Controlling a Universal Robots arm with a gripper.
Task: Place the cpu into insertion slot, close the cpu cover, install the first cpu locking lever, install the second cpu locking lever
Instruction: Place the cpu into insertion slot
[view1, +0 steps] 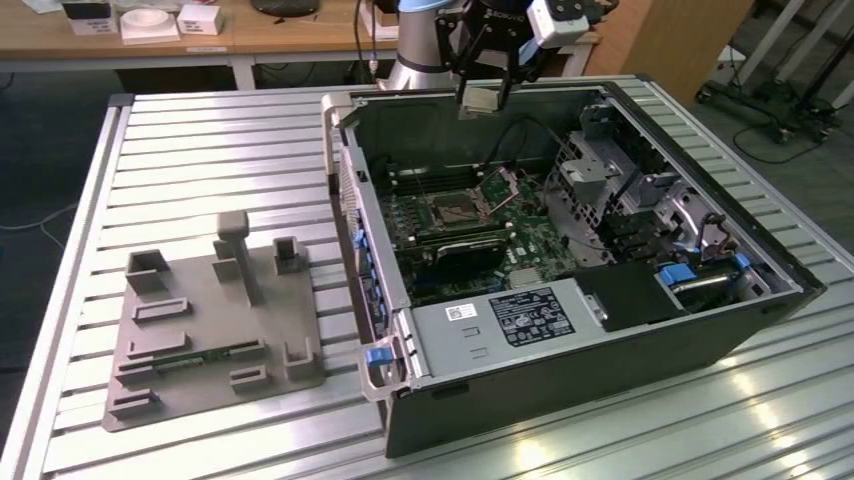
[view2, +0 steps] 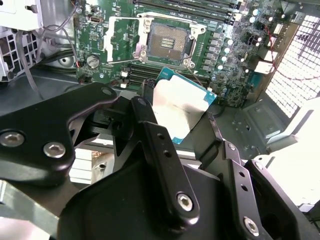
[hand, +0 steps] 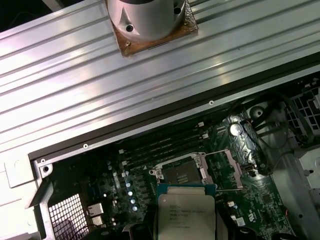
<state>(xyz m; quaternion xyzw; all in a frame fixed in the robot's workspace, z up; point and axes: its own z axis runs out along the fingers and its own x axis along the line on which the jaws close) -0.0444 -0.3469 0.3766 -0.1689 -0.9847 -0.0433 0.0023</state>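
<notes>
In the exterior view the black gripper (view1: 482, 90) hangs above the far edge of the open black computer case (view1: 561, 380). It is clenched on the small flat square cpu (view1: 478, 98) with a silvery-grey metal top, held well above the green motherboard (view1: 534, 235). On that board the square insertion slot (view1: 454, 210), dark-centred with a silvery rim, lies bare. The silvery windowed cpu cover (view1: 505, 188) stands tilted up just beside it, towards the exterior view's right. The case rests on a ribbed metal table (view1: 214, 150). A grey moulded fixture tray (view1: 214, 320) lies to the exterior view's left of the case, and a grey labelled power supply box (view1: 514, 320) sits at the case's near end. In the second wrist view the black fingers (view2: 150, 135) grip the cpu (view2: 182, 100) by opposite edges, apart from the board, with the insertion slot (view2: 170, 40) uncovered beyond it and the cpu cover (view2: 125, 18) open beside the slot. In the first wrist view the cpu (hand: 186, 215) shows its metal top, the insertion slot (hand: 181, 175) lies just past it, and the cpu cover (hand: 234, 167) lies open alongside. Long narrow black memory slots (hand: 160, 145) run between the slot and the case wall.
</notes>
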